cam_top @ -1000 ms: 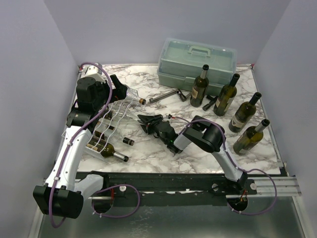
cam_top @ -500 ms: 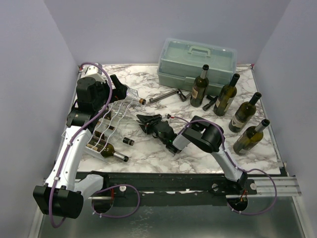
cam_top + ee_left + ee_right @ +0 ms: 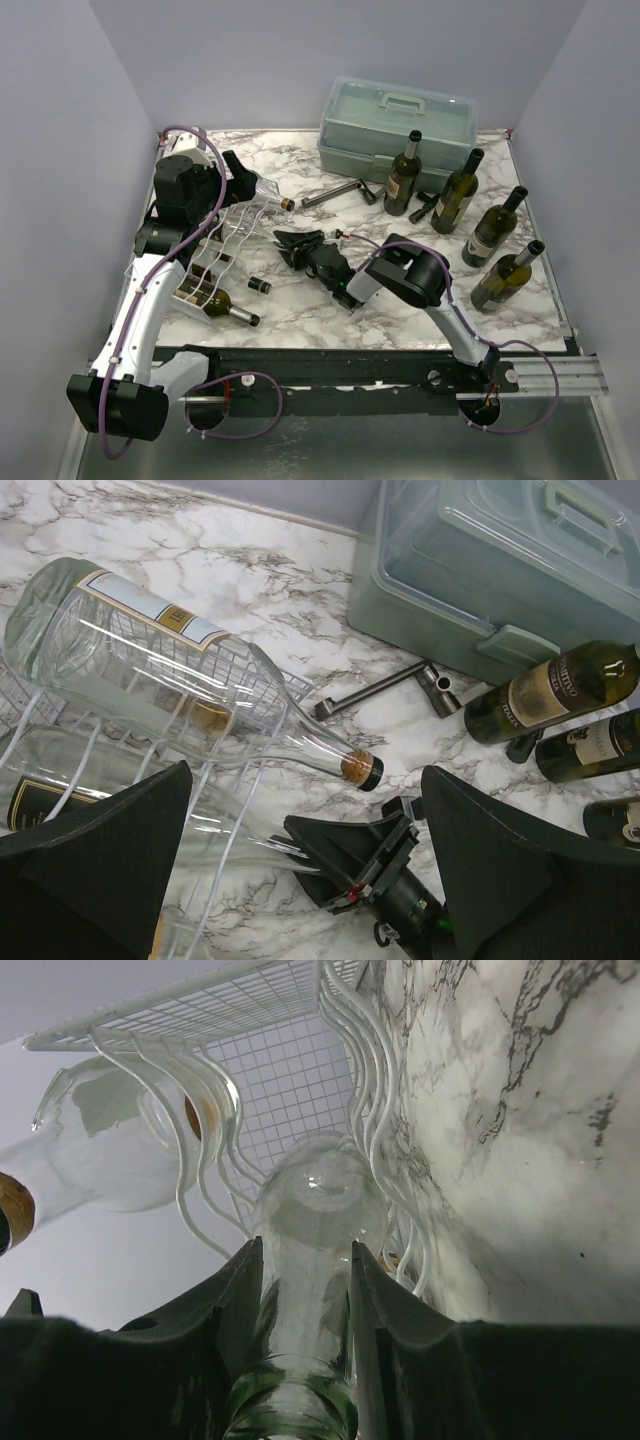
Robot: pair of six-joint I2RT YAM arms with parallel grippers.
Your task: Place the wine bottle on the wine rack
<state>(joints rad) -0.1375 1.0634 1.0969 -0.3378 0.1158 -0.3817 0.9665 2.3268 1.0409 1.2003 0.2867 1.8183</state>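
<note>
The right pincer [image 3: 305, 1250] grips the bottle [image 3: 318, 1205] by its neck, body straight ahead in a rack [image 3: 285, 1080] cradle, likely to slide it in lengthwise; the left pincer [image 3: 305, 775] hangs spread wide above

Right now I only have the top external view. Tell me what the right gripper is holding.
Observer: The right wrist view shows the right gripper closed on the neck of a clear bottle.
Operator: Report where that bottle's body is.
Observer: Its far end appears to sit in a wavy cradle of the wine rack, with wires on both sides.
Operator: Check the left gripper.
Observer: In the left wrist view the left gripper is wide open and empty, above a corked bottle that lies on the rack.
</note>
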